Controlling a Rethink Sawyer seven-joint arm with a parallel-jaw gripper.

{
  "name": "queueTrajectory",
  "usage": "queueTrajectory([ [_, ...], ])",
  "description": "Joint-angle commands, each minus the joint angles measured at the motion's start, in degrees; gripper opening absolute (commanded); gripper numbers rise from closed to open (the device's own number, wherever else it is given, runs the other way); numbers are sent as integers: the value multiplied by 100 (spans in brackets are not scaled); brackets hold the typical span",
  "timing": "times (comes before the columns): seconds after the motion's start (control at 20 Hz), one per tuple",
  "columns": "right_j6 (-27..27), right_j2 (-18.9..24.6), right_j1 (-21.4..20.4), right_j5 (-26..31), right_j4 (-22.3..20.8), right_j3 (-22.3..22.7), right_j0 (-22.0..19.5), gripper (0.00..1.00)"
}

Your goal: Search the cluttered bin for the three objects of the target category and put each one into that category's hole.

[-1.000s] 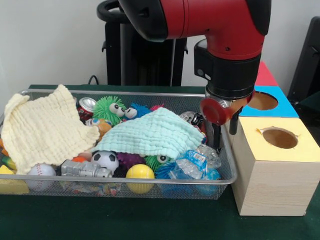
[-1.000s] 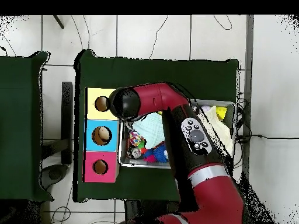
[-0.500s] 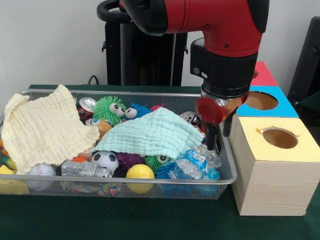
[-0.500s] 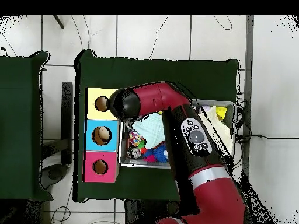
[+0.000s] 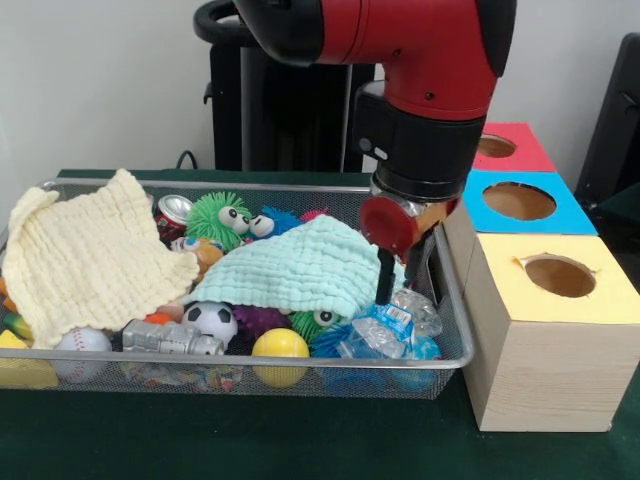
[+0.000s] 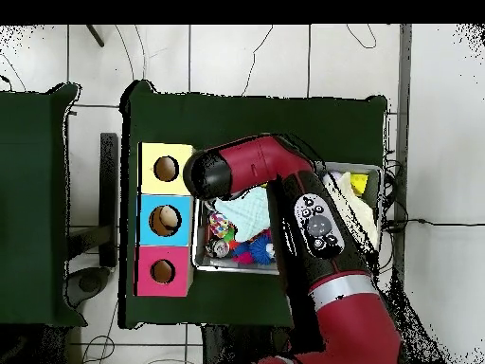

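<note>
My gripper [image 5: 399,282] hangs at the right end of the wire bin [image 5: 445,352], open, with nothing between its fingers. Its tips are just above a crushed clear plastic bottle with a blue label [image 5: 393,325] and beside the edge of a mint cloth [image 5: 300,265]. To the bin's right, a wooden box has a yellow hole [image 5: 560,275], a blue hole [image 5: 518,200] and a red hole [image 5: 497,146]. In the overhead view the arm's wrist [image 6: 210,174] hides the gripper, next to the yellow hole [image 6: 166,169].
A yellow cloth [image 5: 85,260] covers the bin's left end. Around the cloths lie a green fuzzy toy [image 5: 218,218], a soda can [image 5: 172,211], a soccer ball [image 5: 211,320], a yellow ball [image 5: 280,345], a baseball [image 5: 82,342] and a silver toy [image 5: 170,340].
The gripper has moved left, away from the bin's right wall and the yellow box, and now stands inside the bin over the crushed bottle.
</note>
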Motion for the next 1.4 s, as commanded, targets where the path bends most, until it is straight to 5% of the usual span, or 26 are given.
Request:
queueTrajectory([
  [0.05,-251,-221,189,-186,-536,228,-137,100],
  [0.45,-204,92,526,19,-131,240,-320,100],
  [1.4,-6,571,922,-572,314,591,-782,100],
])
